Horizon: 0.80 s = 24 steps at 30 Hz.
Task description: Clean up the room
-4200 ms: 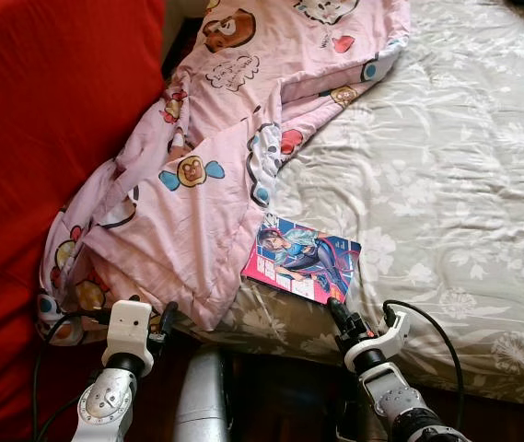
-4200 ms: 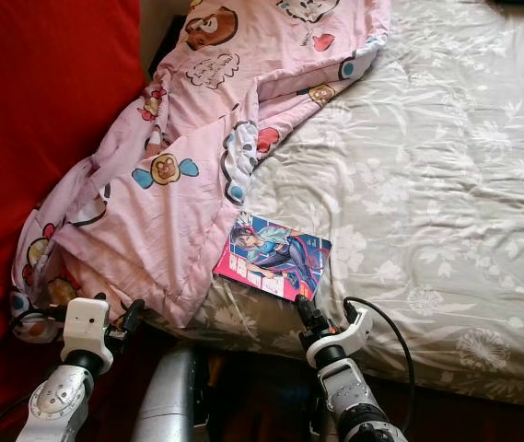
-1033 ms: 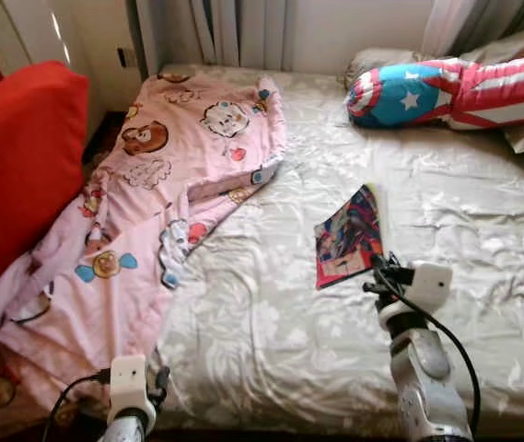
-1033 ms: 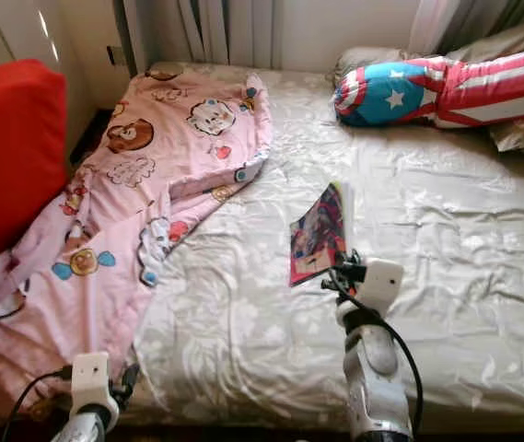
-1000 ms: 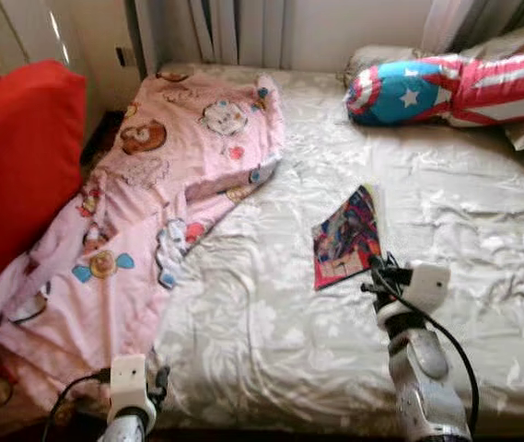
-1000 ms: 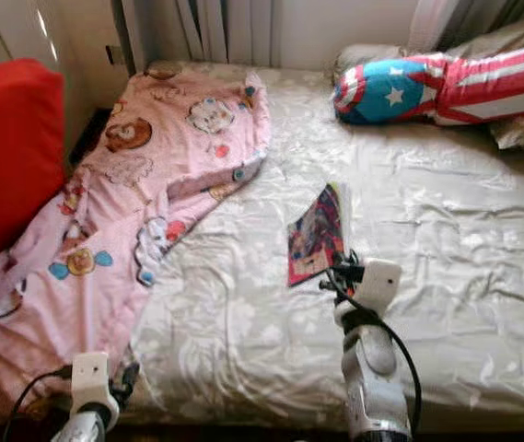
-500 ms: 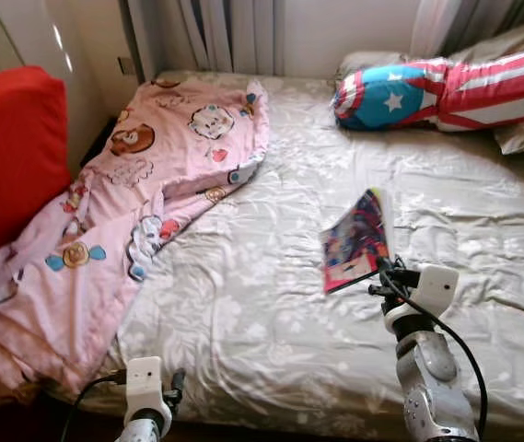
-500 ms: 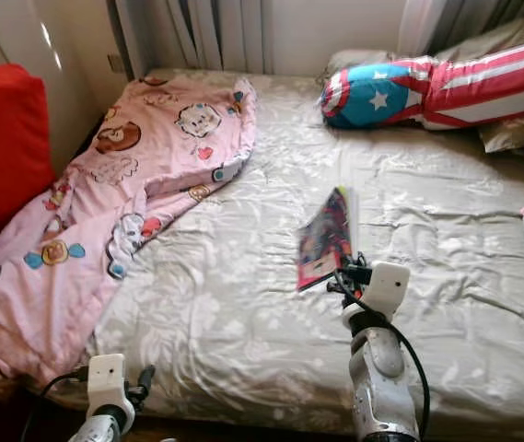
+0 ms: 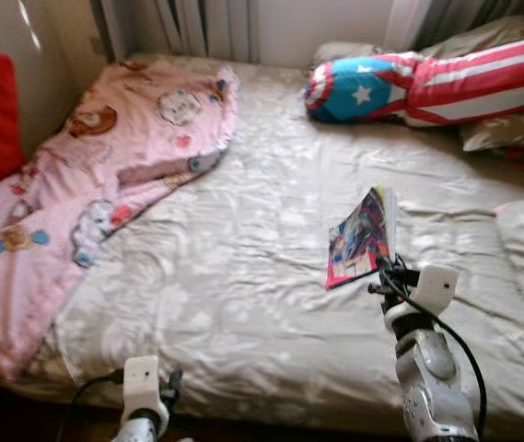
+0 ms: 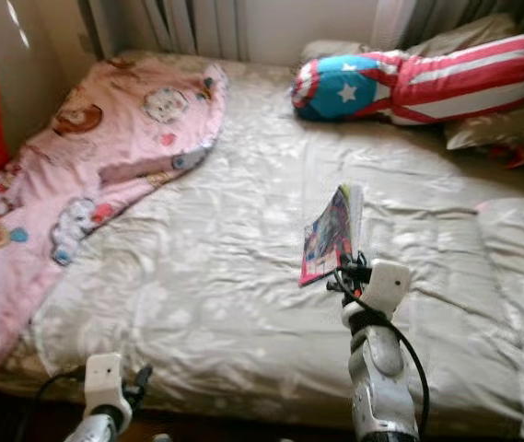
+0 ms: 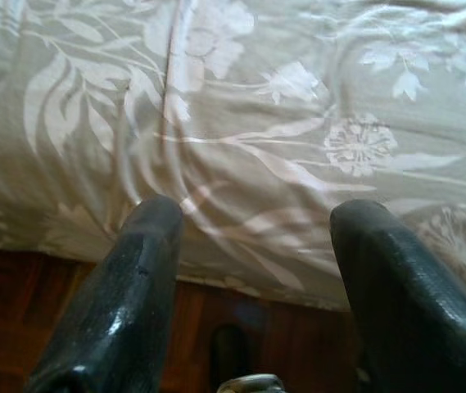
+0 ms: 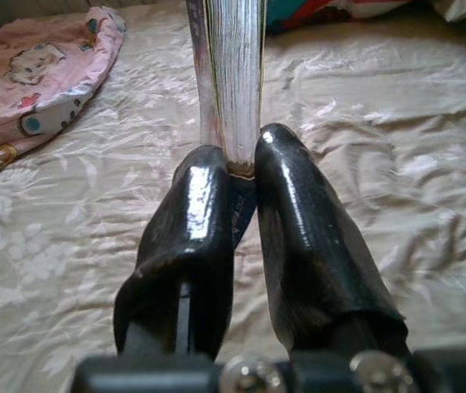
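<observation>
Above the grey flowered bed (image 9: 243, 258), the right gripper (image 9: 386, 278) is clamped on the lower edge of a colourful book (image 9: 361, 238), which stands nearly upright over the sheet, cover turned to the robot's left. From the right wrist, both fingers (image 12: 200, 213) squeeze the book's page edges between them. Down at the bed's near edge, the left gripper (image 11: 253, 246) hangs with its fingers spread wide, holding nothing. A pink cartoon blanket (image 9: 77, 175) lies over the left side, and a star-and-stripes pillow (image 9: 427, 83) at the head.
</observation>
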{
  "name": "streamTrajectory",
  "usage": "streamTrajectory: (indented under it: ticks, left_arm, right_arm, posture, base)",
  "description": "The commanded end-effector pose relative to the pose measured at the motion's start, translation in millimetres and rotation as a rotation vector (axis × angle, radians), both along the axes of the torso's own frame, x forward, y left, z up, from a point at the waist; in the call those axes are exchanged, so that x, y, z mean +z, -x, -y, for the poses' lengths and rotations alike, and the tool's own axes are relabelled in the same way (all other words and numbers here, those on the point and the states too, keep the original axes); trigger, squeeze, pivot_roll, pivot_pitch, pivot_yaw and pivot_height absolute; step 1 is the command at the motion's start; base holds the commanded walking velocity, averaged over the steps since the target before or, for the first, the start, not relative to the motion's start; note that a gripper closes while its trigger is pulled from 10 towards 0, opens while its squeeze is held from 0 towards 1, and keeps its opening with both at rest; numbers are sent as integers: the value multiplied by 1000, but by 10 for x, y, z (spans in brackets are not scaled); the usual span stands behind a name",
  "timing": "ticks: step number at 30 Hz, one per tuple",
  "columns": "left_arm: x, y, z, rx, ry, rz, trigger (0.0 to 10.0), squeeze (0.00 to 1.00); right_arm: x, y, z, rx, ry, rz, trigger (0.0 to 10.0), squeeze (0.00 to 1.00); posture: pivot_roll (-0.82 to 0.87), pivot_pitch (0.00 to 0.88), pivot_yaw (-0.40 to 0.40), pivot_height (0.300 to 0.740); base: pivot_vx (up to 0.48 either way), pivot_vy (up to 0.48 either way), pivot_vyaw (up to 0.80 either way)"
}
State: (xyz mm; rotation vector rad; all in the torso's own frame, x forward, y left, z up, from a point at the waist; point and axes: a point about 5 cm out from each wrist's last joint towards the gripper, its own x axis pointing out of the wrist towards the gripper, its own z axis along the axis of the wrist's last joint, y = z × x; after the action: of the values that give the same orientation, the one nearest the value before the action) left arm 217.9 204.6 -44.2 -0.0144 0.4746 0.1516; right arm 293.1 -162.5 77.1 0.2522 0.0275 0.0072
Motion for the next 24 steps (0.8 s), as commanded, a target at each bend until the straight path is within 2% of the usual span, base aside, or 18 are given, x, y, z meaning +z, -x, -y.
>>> streamTrajectory:
  ticks: [1, 21, 24]
  left_arm:
    - [-34, 41, 27, -3, 7, -17, 10000, 0]
    - [-29, 36, 37, -13, 5, -11, 10000, 0]
    - [-29, 38, 34, -2, 8, -10, 10000, 0]
  right_arm:
    - [65, -12, 40, -8, 7, 35, 10000, 0]
    - [53, -5, 34, -14, 4, 33, 10000, 0]
    - [50, -4, 33, -12, 7, 32, 10000, 0]
  posture:
    - [-41, 171, -59, 740]
    - [-42, 177, -53, 740]
    - [-42, 177, -53, 740]
  base:
    - [0, -341, 0]
    - [0, -339, 0]
    - [0, 0, 0]
